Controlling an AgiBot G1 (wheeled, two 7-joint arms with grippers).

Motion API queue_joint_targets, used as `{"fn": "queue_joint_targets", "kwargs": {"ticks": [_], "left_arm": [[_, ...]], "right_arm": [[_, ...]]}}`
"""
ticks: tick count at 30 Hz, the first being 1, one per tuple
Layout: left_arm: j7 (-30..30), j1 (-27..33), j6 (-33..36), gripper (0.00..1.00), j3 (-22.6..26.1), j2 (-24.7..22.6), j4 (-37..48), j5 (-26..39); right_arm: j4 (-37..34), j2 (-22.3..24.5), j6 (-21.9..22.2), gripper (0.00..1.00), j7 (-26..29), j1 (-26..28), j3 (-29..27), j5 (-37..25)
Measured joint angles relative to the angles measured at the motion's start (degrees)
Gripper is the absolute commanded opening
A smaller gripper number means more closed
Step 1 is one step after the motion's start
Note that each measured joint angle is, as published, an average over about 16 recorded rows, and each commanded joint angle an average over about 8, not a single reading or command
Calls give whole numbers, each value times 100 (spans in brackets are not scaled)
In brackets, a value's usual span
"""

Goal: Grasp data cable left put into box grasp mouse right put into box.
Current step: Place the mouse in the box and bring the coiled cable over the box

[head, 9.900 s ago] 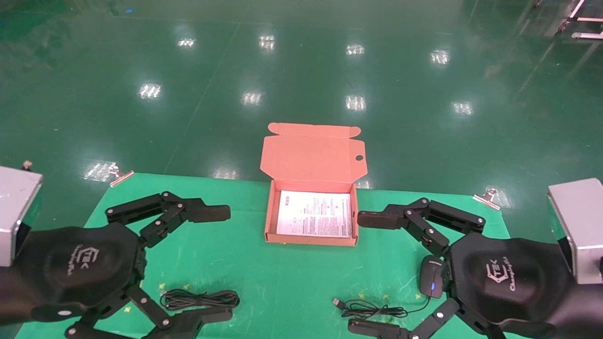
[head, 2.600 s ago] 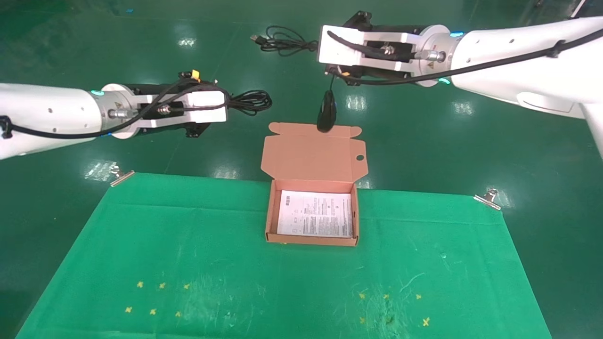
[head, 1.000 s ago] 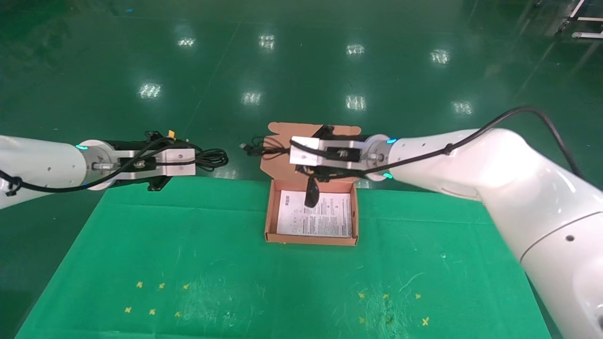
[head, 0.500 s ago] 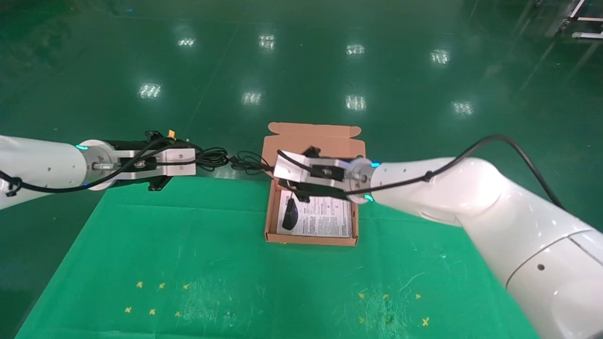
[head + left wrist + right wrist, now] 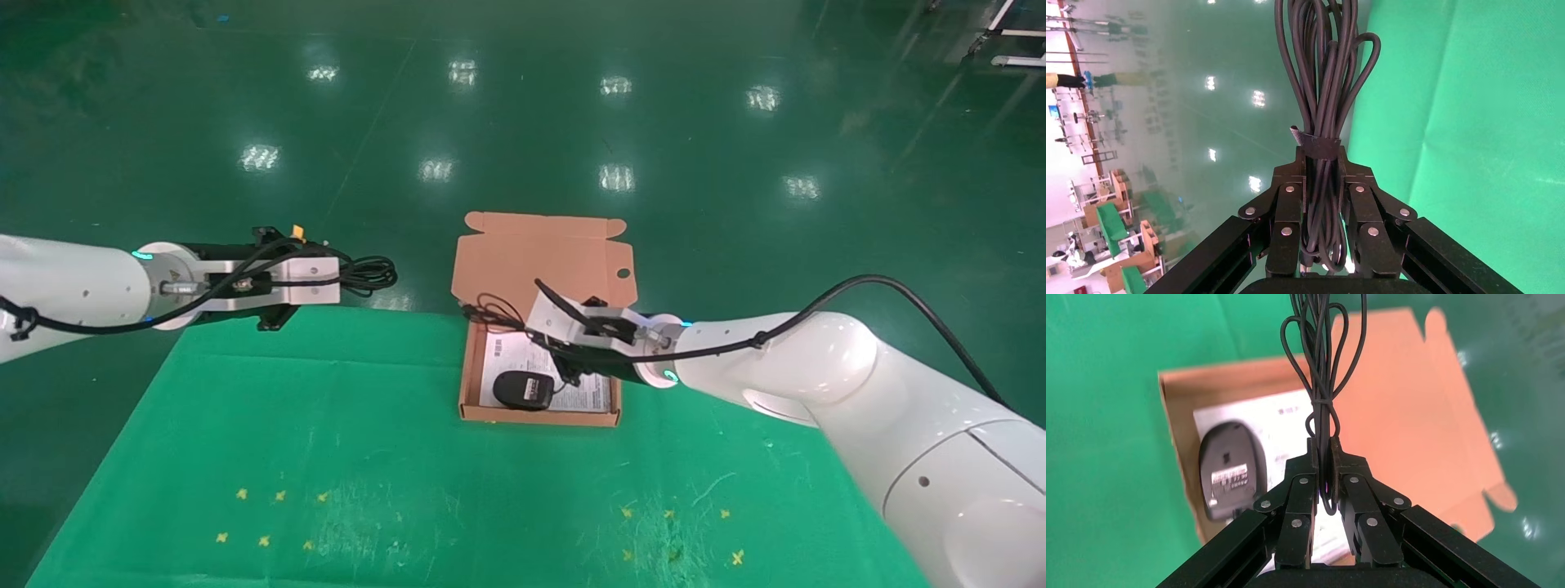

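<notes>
Fingers (image 5: 1300, 496) of the right gripper (image 5: 1322, 478) are pinched tight on the mouse's own thin cord (image 5: 1322, 367), w/ the bundled loops sticking out past the tips toward the lid of the box (image 5: 467, 384). Cord is what's gripped, not the mouse body. In the head view the right gripper (image 5: 572, 367) sits low over the box's right half, arm reaching in from the right.

Mouse (image 5: 523, 390) lies inside the box near the front wall, on the white printed sheet (image 5: 507, 351). In the right wrist view the mouse (image 5: 1231, 470) is belly-up, white label showing. Part of the cord loops out over the box's back-left corner in the head view.

Box is open, hinged lid (image 5: 541, 261) standing back past the far edge of the green mat (image 5: 327, 441); the box itself sits at the mat's far middle.

Left gripper (image 5: 1322, 184) has its 2 fingers (image 5: 1288, 211) closed on the data cable (image 5: 1321, 67), a thick looped bundle w/ a strap round it just at the fingertips. In the head view the left gripper (image 5: 327, 282) is held in the air at the mat's far-left edge, well apart from the box, data cable (image 5: 369, 274) loops poking out toward the box side.

2 metal clips (image 5: 846, 341) pin the mat's far corners.
</notes>
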State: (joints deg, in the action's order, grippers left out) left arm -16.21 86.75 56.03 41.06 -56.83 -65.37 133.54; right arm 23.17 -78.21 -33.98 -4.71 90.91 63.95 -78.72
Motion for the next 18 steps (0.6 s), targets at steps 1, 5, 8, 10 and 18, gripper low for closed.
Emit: {"fn": "queue_joint_targets", "kwargs": {"ticks": [1, 5, 8, 10, 18], "left_arm": [[0, 0, 0, 0, 0, 0, 0, 0], [5, -7, -2, 0, 2, -7, -4, -6], [16, -21, -10, 0, 8, -24, -3, -21], [28, -34, -17, 0, 15, -42, 0, -34], [141, -121, -66, 0, 62, -169, 29, -165]], "right_arm": [[-22, 5, -8, 69, 19, 2, 32, 10], [-45, 33, -49, 100, 74, 8, 133, 35], [-20, 60, -64, 100, 112, 10, 179, 47], [5, 84, -69, 100, 138, 10, 199, 56], [144, 294, -80, 100, 267, 72, 223, 64]]}}
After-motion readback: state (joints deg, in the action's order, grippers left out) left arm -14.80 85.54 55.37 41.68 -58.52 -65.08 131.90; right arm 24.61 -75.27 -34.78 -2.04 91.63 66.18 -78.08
